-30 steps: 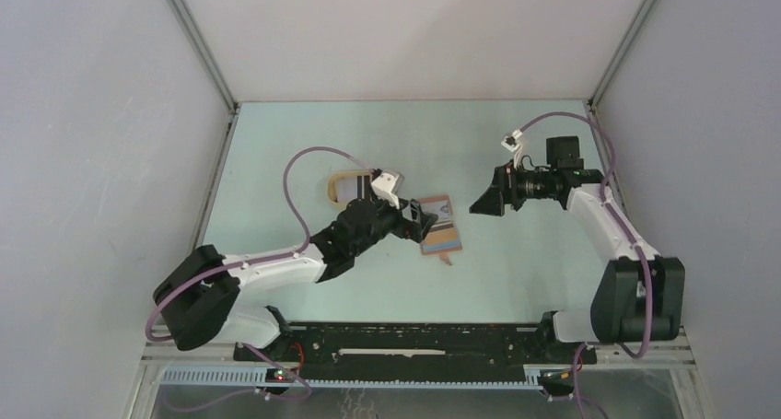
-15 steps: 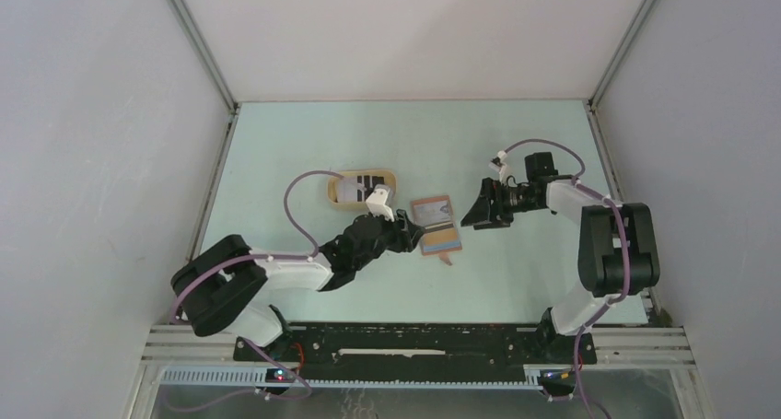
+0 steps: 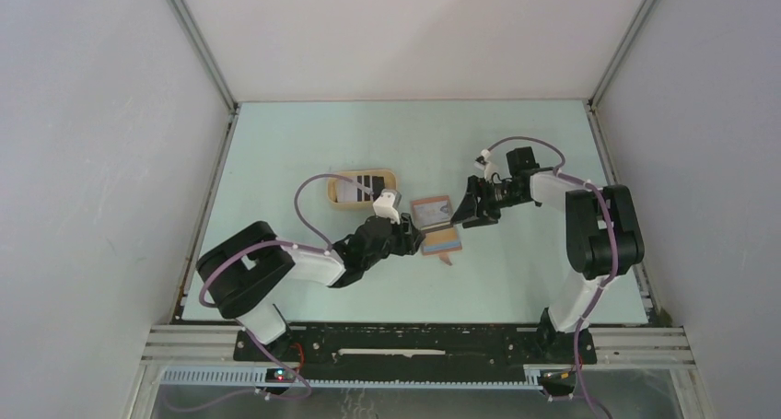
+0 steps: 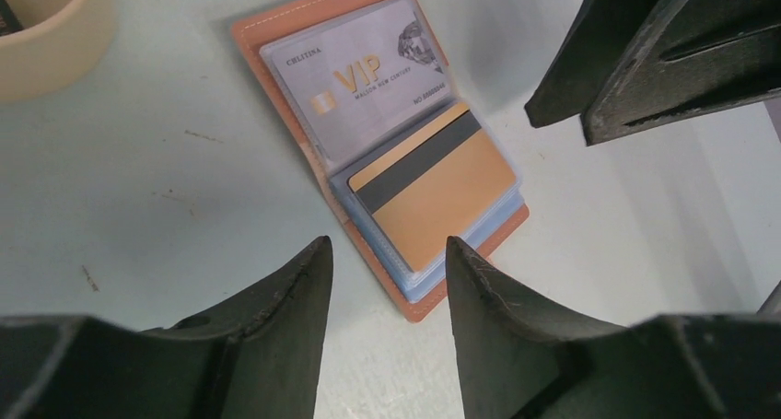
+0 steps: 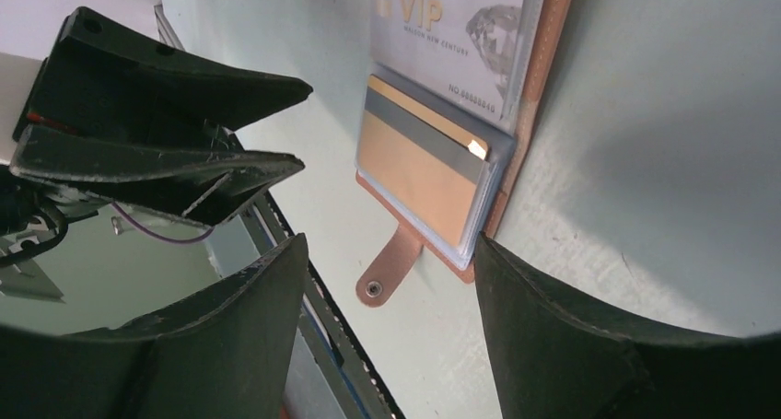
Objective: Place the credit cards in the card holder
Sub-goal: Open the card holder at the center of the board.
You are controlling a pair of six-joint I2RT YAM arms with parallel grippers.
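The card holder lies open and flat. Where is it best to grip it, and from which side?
Probably the snap tab: it alone sticks out past the edge of the card holder, while the rest lies flat on the table. Come low from the near side, where the tab points, and pinch it at its free end.

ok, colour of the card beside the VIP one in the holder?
The card is gold with a dark grey stripe; clearest in the left wrist view.
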